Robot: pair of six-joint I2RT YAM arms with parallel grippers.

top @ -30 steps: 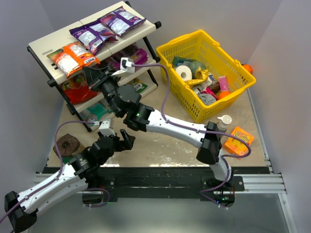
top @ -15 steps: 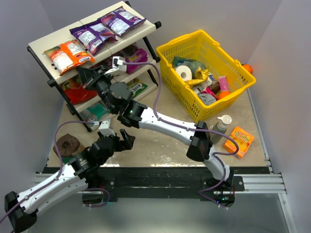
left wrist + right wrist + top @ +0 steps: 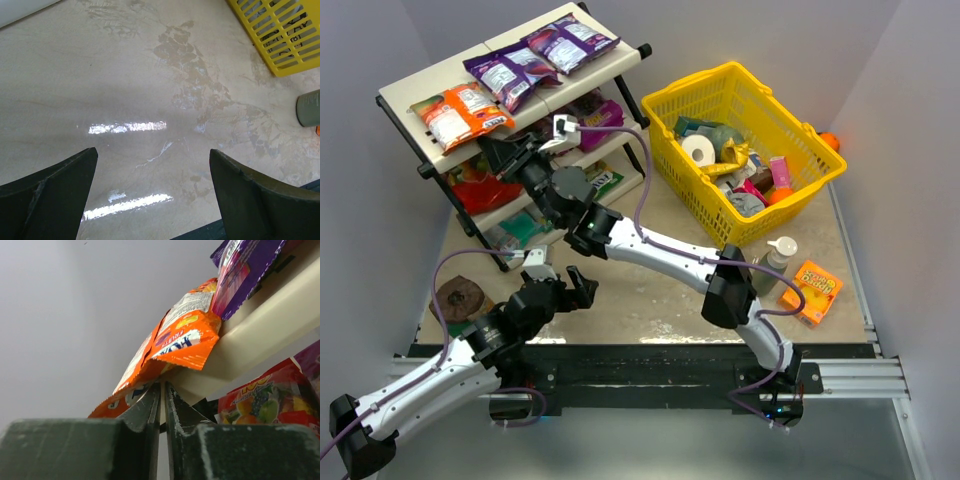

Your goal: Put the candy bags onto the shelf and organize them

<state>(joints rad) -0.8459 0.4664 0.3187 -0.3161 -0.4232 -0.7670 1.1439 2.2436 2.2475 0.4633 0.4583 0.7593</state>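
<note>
Stocking of the three-tier slanted cream shelf [image 3: 408,95] with black tube frame, seemingly well under way.

On the shelf's top tier, purple glossy candy pouches [image 3: 510,72] and, at its left end, an orange glossy candy pouch [image 3: 185,330] overhanging the front lip; on the tier below, a red glossy candy pouch [image 3: 260,400]. Just under that overhang, right tool [image 3: 162,386], pressed almost together, nothing visibly pinched. In front of the shelf, over bare table [image 3: 125,75], left tool [image 3: 153,150], spread wide, empty. Probably light, floppy, slippery film: best pinched at a flat sealed edge, or nudged back from the lip.
</note>
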